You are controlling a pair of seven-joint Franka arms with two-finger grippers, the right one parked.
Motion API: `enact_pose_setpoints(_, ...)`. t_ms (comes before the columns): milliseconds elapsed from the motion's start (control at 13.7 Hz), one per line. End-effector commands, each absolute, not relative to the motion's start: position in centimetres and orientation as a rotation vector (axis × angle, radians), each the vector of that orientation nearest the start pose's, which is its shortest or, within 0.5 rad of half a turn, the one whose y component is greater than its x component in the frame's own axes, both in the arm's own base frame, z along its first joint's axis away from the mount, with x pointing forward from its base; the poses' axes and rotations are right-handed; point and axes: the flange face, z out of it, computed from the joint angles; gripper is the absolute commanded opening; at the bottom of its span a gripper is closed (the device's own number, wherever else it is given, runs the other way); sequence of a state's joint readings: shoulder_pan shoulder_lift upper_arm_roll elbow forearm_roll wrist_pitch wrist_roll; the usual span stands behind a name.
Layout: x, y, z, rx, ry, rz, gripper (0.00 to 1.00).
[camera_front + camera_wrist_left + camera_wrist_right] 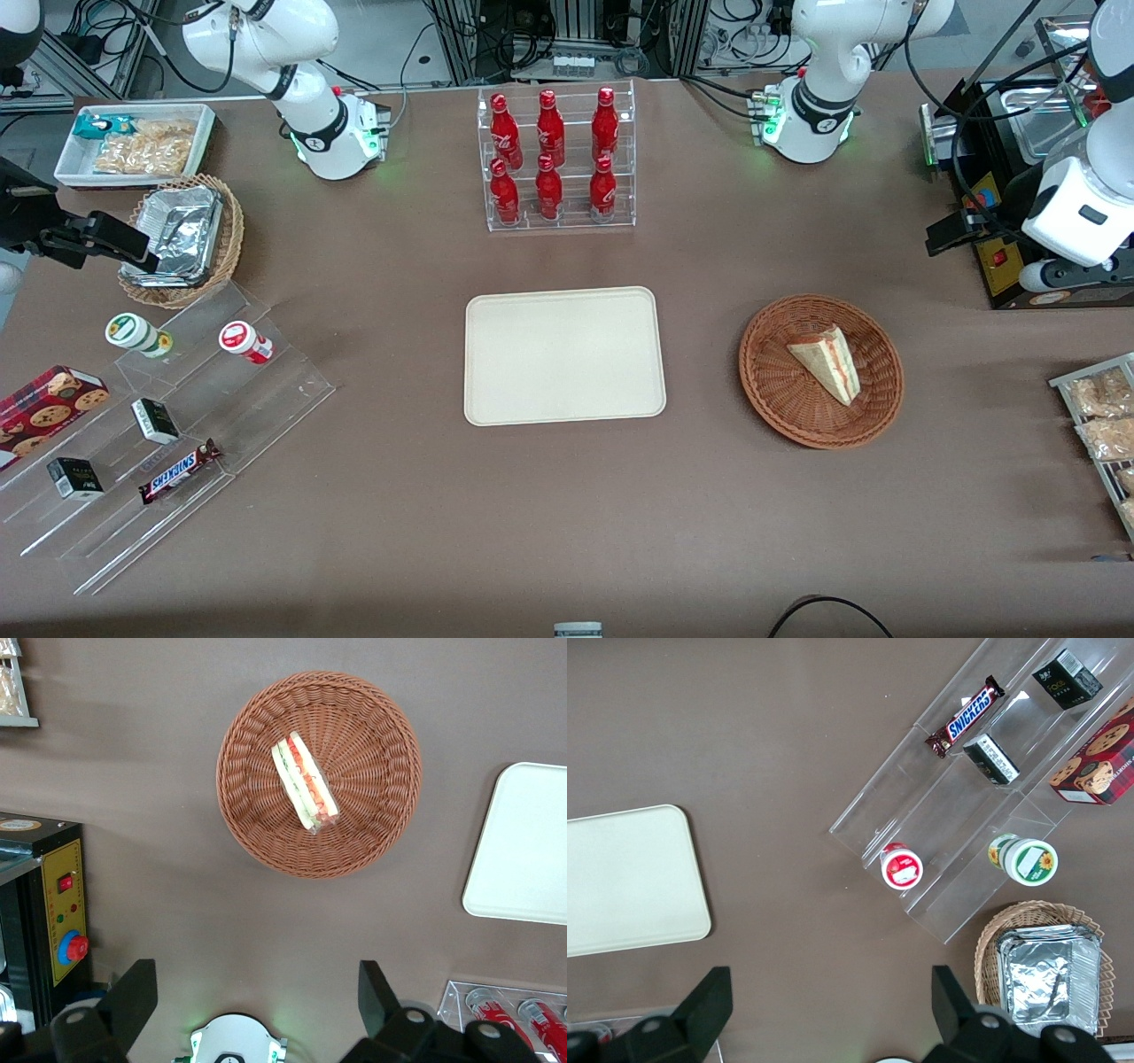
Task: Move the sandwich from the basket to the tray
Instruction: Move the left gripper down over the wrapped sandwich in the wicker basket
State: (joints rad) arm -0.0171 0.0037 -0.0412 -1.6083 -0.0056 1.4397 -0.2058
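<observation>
The sandwich (828,361) (304,782), a pale bread wedge with red and green filling, lies inside the round reddish-brown wicker basket (771,390) (372,824). The cream rectangular tray (563,354) (523,842) sits bare on the table beside the basket, toward the parked arm's end. My gripper (952,232) (255,979) hangs high above the table, farther from the front camera than the basket and apart from it. Its fingers (133,992) are spread wide open with nothing between them.
A black control box with a red button (1001,257) (53,904) stands close to my gripper. An acrylic rack of red bottles (554,159) stands farther from the front camera than the tray. Bagged snacks (1103,416) lie at the working arm's end, a stepped snack shelf (159,425) at the parked arm's.
</observation>
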Motion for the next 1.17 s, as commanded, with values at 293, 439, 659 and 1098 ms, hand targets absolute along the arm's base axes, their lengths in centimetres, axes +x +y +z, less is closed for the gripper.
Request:
enact_pose_setpoints(293,54.5,-3.2,58.0,-3.102,-0.207,0.320,1.00)
enact_pose_setpoints(439,55.3,-3.2,55.8,-3.092,-0.206,0.376,1.00)
enact_pose_setpoints(659,55.9,-3.2,51.8,-3.082,-0.206,0.425,1.00)
enact_pose_setpoints(1098,55.1,-3.0,42.6,-3.102,-0.214,0.308,1.00)
